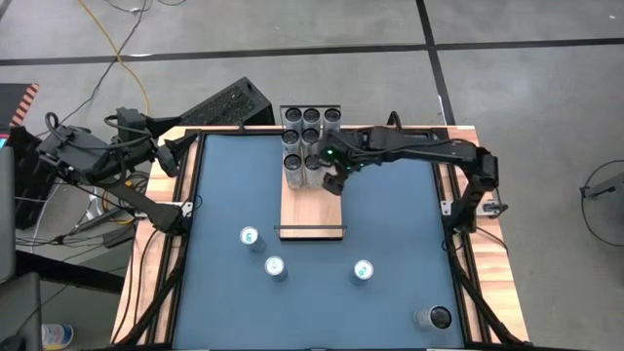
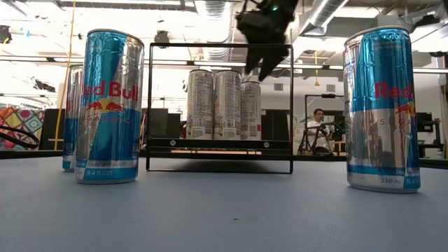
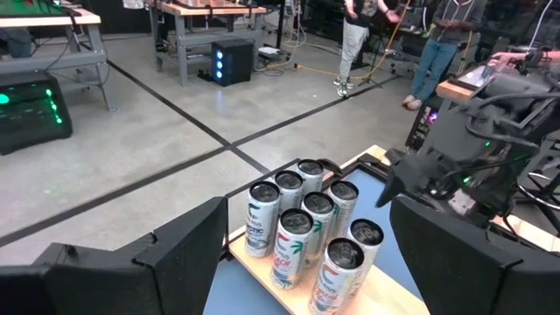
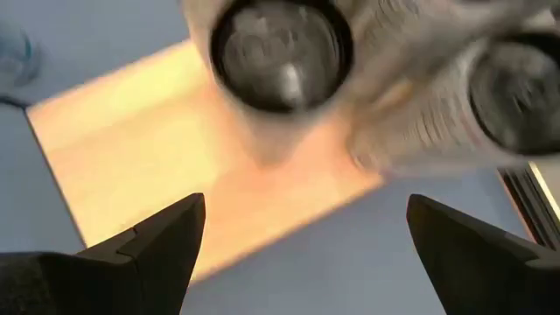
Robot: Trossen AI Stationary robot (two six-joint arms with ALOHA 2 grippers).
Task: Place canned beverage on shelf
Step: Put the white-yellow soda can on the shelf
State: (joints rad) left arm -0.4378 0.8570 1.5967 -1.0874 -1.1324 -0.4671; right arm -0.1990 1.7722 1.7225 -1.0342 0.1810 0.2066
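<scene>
Two blue cans [image 2: 109, 105] are standing closest in the low view, before the shelf [image 2: 219, 148]. From above, the shelf [image 1: 312, 203] is lying against the table's [image 1: 390, 302] far edge, cans [image 1: 310, 136] clustered there; the right gripper [image 1: 334, 182] is hovering spread and empty beside them, while the left gripper [image 3: 306, 262] is waiting, spread, beyond the far-left corner.

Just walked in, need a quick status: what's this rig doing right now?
It's stocking cans onto the shelf. The right gripper hangs open over the shelf beside the cluster of cans already standing at its far end, holding nothing. The left gripper waits open off the table's left corner. Four loose cans remain on the blue table.
</scene>
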